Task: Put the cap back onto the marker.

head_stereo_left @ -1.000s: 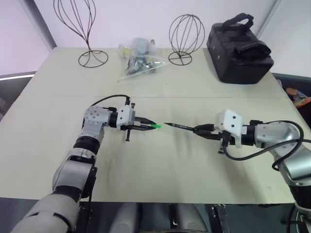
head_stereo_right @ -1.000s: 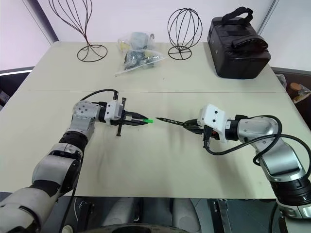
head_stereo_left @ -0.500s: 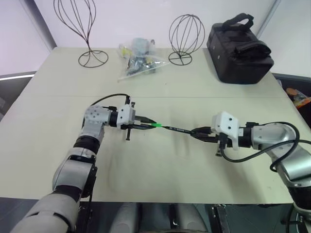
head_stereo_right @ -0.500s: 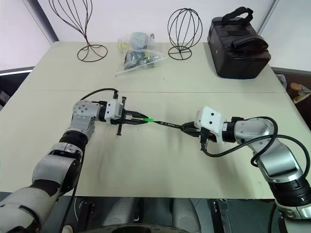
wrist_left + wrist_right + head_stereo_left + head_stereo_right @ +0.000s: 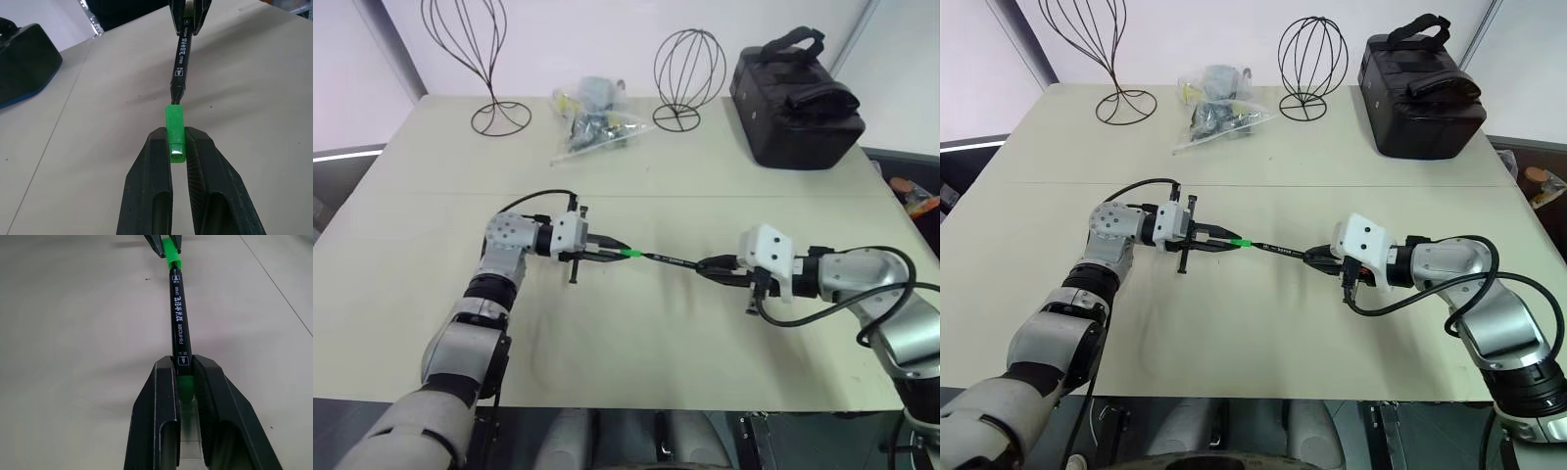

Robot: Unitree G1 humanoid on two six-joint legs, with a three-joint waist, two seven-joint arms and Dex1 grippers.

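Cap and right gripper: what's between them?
Just the marker barrel: it spans from the cap in the left gripper to the right gripper, with nothing else between them. The right wrist view shows it best.

Worktop near and around both arms was open; wire stands, bag and black case crowded the far edge.

White printing is running along the black barrel of the marker: a small boxed symbol at each end, a short row of tiny characters, then larger ones. Some of it is resolving into readable text: the brand AIHAO and a code beginning CP. No other readable text is showing elsewhere.
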